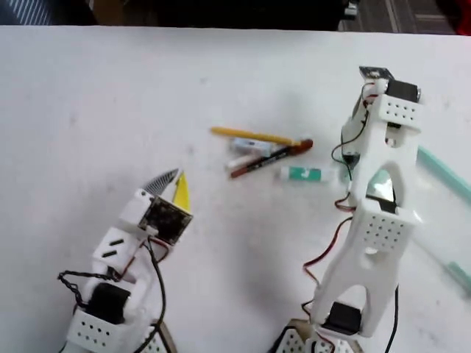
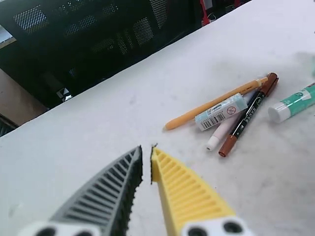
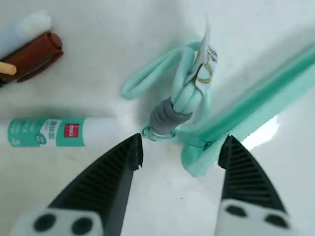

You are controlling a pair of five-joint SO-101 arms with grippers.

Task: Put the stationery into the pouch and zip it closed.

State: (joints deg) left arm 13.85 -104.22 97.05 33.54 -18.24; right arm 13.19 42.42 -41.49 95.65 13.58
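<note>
The stationery lies in a loose heap mid-table: a yellow pencil (image 1: 254, 136), a small labelled eraser (image 1: 250, 145), a brown pen (image 1: 268, 158) and a green-and-white glue stick (image 1: 303, 174). The mint-edged clear pouch (image 1: 441, 170) lies at the right. My right gripper (image 3: 181, 147) is open just above the pouch's corner (image 3: 256, 98), its black fingers on either side of the zip pull with its mint cord loop (image 3: 184, 93). The glue stick (image 3: 54, 132) lies beside it. My left gripper (image 2: 146, 157) is shut on nothing, low over the table, short of the heap (image 2: 231, 110).
My right arm (image 1: 375, 220) stands over the pouch's near end and hides part of it. The table's far edge (image 1: 221, 26) borders a dark area. Bare white tabletop (image 1: 110, 110) spreads left of the heap.
</note>
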